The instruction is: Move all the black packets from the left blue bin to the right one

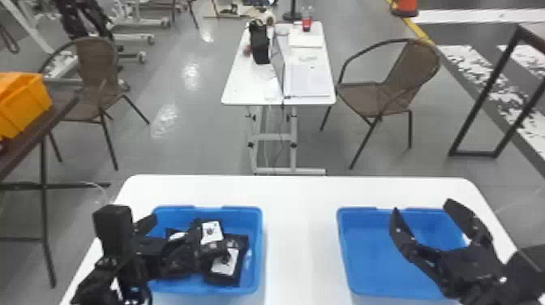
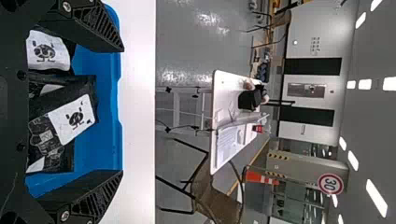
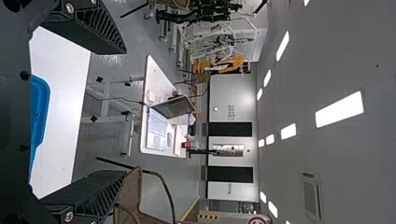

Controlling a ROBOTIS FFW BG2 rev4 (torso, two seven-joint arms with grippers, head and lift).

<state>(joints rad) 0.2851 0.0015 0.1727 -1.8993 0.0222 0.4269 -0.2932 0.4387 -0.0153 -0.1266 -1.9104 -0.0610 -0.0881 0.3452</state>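
**Black packets lie piled in our left bin**

At far left we see an orange crate (image 1: 26,103) on a dark table (image 1: 24,146), then a woven chair (image 1: 97,56). Our left gripper (image 1: 174,226) hangs over the left blue bin (image 1: 256,259), its fingers spread with nothing between them, and its arm hides part of the pile. The black packets (image 1: 239,247) overlap at odd angles, dark and creased, with white labels printed with a little black face; we cannot count them all. Beyond our white table (image 1: 300,235) stands another table (image 1: 243,89) with a laptop (image 1: 308,83). Farther right, our right gripper (image 1: 421,206) is over the right blue bin (image 1: 344,239), fingers wide apart, its arm covering the near right corner.
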